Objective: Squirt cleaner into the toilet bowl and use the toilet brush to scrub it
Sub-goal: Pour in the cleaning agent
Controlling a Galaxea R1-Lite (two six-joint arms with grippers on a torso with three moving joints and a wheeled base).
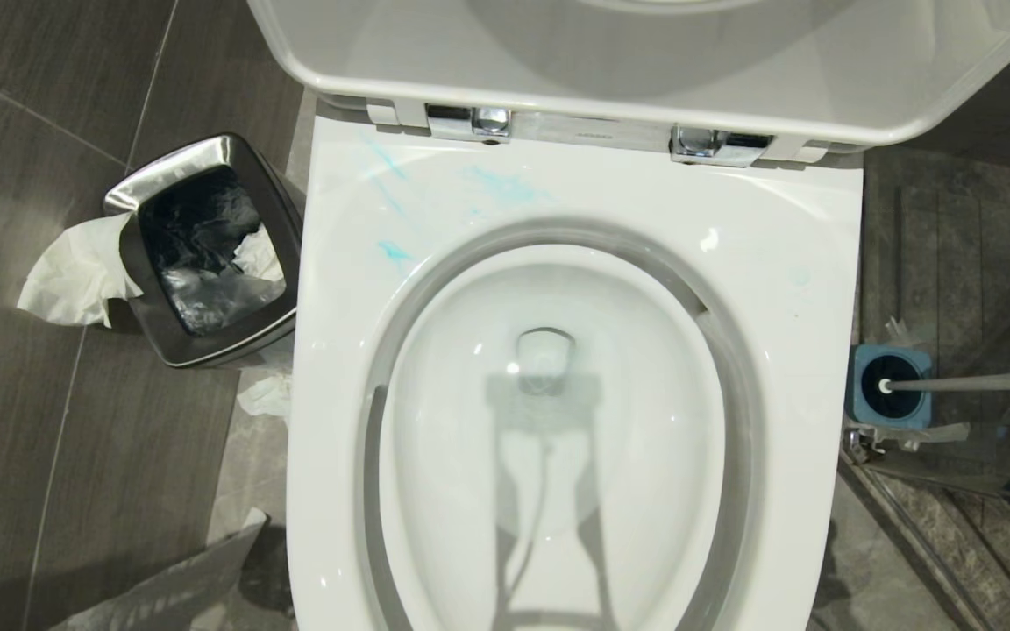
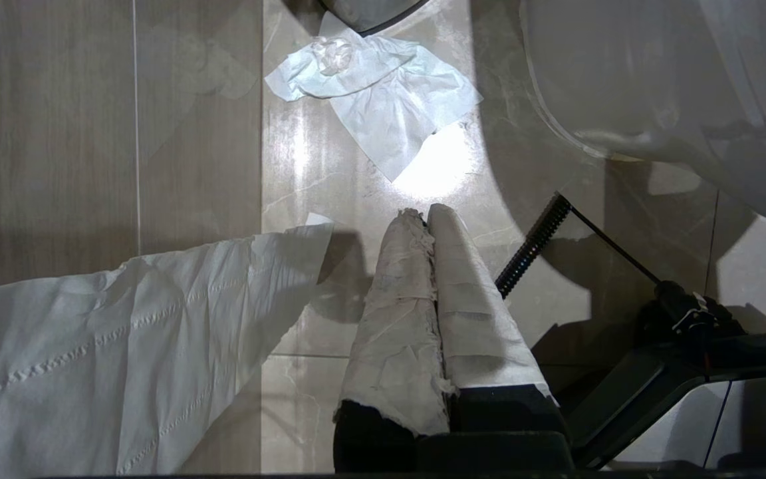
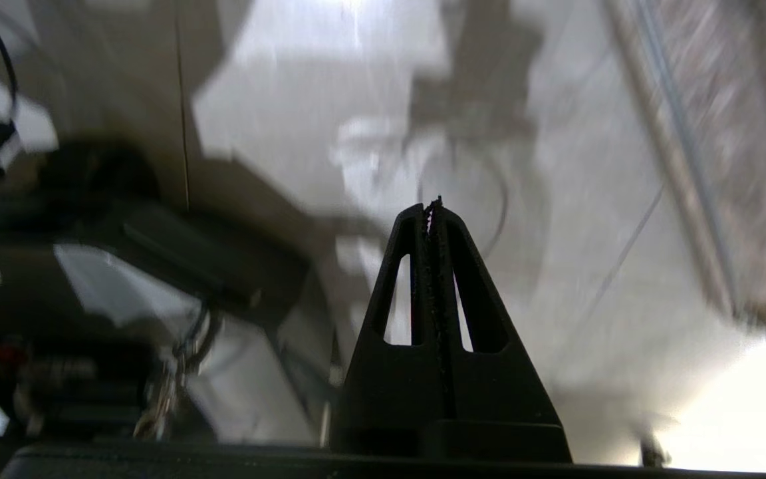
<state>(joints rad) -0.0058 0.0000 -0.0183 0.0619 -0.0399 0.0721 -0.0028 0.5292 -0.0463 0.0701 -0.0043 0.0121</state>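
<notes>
While the lid stands raised, the toilet bowl [image 1: 558, 421] fills the middle of the head view, its white rim bare and marked with faint blue-green smears [image 1: 395, 252] toward the back left. Water lies in the basin, with a dark reflection across it. Just beside the toilet's right side, on the floor, stands a blue-and-grey holder [image 1: 889, 399] with the toilet brush [image 1: 978, 381] in it, its slim pale handle leaning away toward the right edge of the view. No cleaner bottle can be made out in any view.

On the floor to the toilet's left sits a steel bin [image 1: 207, 254] lined with a dark bag, white tissue [image 1: 75, 272] hanging over its rim and another crumpled tissue [image 1: 264, 394] lying between bin and toilet.

Neither arm shows in the head view. In its wrist view the left tool [image 2: 429, 216] hangs low over the pale floor tiles, its two fingers wrapped in white material and pressed together with nothing between them; a loose sheet of paper [image 2: 124, 346] lies just beside it and a crumpled tissue [image 2: 383, 100] farther out. The right tool [image 3: 433, 206], bare black, is likewise closed and empty above the floor.
</notes>
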